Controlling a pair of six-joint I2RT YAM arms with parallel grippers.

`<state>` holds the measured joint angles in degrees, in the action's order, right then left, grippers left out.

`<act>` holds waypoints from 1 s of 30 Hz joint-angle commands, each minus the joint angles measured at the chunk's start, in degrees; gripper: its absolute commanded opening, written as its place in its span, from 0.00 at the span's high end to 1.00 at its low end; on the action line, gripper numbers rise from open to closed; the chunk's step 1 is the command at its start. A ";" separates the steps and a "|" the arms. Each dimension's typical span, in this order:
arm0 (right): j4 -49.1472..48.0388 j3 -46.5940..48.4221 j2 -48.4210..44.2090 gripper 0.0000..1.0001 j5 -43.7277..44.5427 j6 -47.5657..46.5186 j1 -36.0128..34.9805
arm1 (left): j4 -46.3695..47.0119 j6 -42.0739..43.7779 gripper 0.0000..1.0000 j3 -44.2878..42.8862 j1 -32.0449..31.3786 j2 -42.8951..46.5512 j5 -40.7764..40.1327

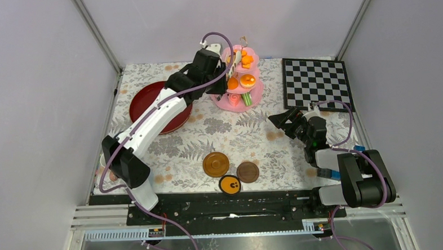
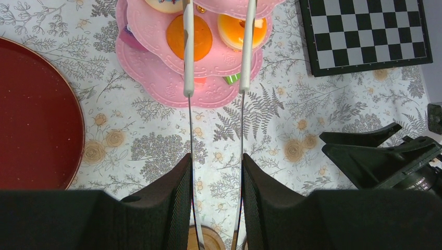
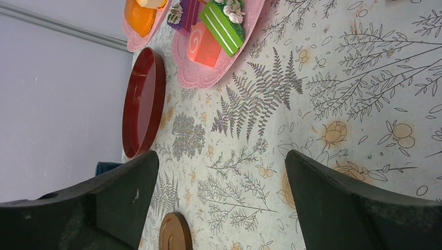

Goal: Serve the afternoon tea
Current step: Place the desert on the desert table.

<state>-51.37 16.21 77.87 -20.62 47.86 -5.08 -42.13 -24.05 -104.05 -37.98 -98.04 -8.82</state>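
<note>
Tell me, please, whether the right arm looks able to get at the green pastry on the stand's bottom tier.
Probably yes. The right claw stands open, facing the green pastry at the near edge of the stand, bare tablecloth between. Tongs in the left claw hover above, possibly crowding it.

We see a black-and-white chessboard [image 1: 316,84] lying flat at 2 o'clock on the leaf-printed tablecloth [image 1: 236,130], by the far right corner. A dark red round tray [image 1: 145,101] sits at 10 o'clock, well apart from it. Thin metal tongs [image 2: 188,52] with white tips point toward 12 o'clock.
</note>
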 commanded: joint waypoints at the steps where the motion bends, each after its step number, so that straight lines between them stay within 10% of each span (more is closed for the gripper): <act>1: -2.50 -0.09 -0.76 0.02 -0.20 -0.04 0.25 | 4.05 -0.81 0.76 -1.51 -0.04 -0.85 -1.24; 30: -2.50 0.05 -0.56 0.02 -0.38 -0.04 0.20 | 4.60 -0.78 0.55 -2.85 -0.17 -0.64 -1.75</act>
<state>-51.37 16.21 77.87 -20.62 47.86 -5.08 -40.56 -24.67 -104.05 -37.98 -100.51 -9.50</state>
